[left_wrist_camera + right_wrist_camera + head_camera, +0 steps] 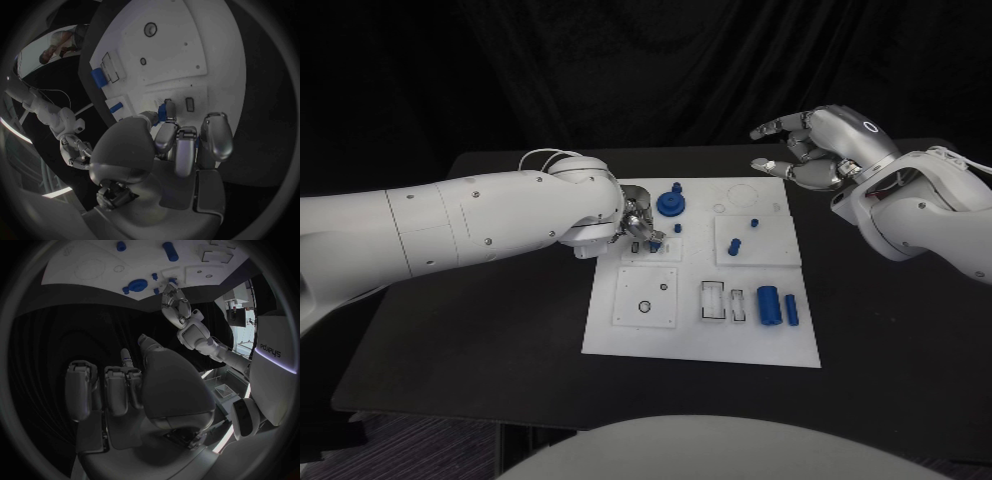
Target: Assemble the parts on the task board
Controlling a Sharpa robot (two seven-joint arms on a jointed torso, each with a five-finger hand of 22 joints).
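The white task board (635, 335) lies in the middle of the table. My left hand (635, 228) hovers low over its far left corner and pinches a small blue part (165, 111) between thumb and fingers, close to a small slot (189, 104) in the board (187, 50). A blue gear-like part (672, 205) stands just beyond that hand. Two blue cylinders (767, 305) lie at the board's near right, and small blue pegs (734, 243) sit near its middle. My right hand (812, 150) is raised beyond the board's far right corner, fingers apart, holding nothing.
Two rectangular recesses (715, 299) sit beside the cylinders, and a square plate with round holes (648, 297) at the near left. Black table (488, 330) surrounds the board. In the right wrist view the left hand (178, 305) reaches over the board (94, 265) by the gear (134, 286).
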